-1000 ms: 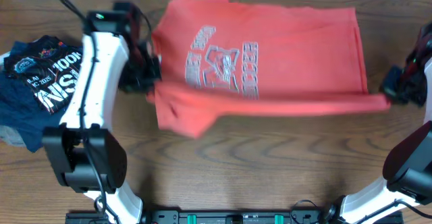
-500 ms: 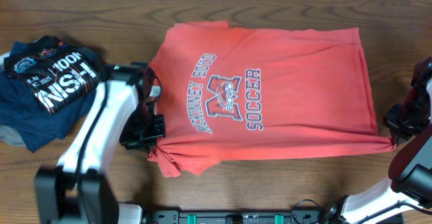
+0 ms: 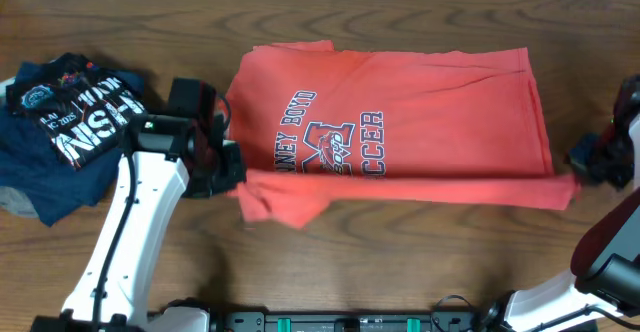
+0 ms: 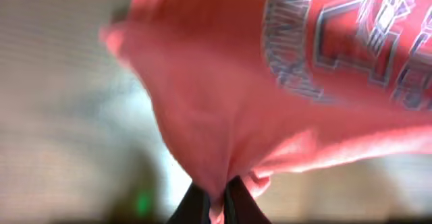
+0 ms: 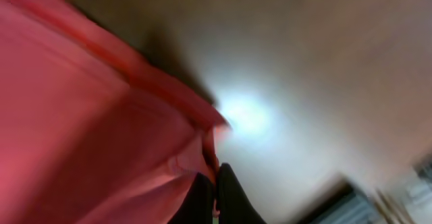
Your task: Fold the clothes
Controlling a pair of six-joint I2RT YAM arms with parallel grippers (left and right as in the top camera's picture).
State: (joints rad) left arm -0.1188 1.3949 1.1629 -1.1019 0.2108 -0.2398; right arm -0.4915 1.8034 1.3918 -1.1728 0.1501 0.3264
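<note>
The coral-red T-shirt with white lettering lies chest-up across the middle of the wooden table, its near edge lifted into a fold. My left gripper is shut on the shirt's near-left corner, and the left wrist view shows the cloth pinched between the fingers. My right gripper is shut on the shirt's near-right corner, and the right wrist view shows the red cloth clamped between the fingers. Both corners are held off the table.
A pile of folded navy and black shirts with white lettering lies at the left of the table. Bare wood shows in front of the red shirt.
Both grippers swung toward the near edge with the shirt's corners, then back away. The near side now covers the bottom of the lettering.
</note>
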